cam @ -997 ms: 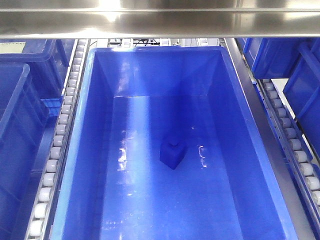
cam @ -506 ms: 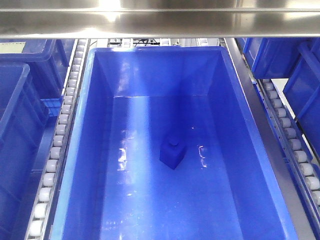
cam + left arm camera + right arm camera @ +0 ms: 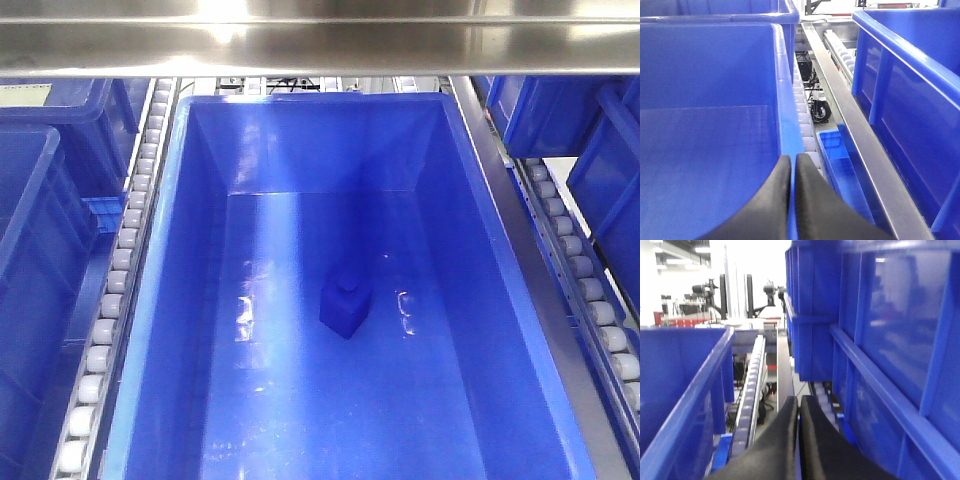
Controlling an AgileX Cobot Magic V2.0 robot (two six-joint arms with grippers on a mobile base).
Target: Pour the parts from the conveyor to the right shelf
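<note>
One small bright-blue part (image 3: 345,305) with a round stud lies on the floor of a large blue crate (image 3: 180,250). That crate sits in a roller lane of the right shelf (image 3: 120,260). The conveyor is out of view. My left gripper (image 3: 793,160) is shut empty by the rim of a blue crate (image 3: 785,90), whose bare interior lies to its left. My right gripper (image 3: 799,401) is shut, its fingers pressed together with only a thin blue sliver in the slit. It hangs over a roller lane between blue crates.
A steel shelf beam (image 3: 320,40) crosses the top of the front view. More blue crates stand on the left (image 3: 40,200) and right (image 3: 560,110). A small blue tray (image 3: 832,142) lies below the rollers, beside a steel rail (image 3: 860,150). Tall stacked crates (image 3: 880,340) stand close on my right gripper's right.
</note>
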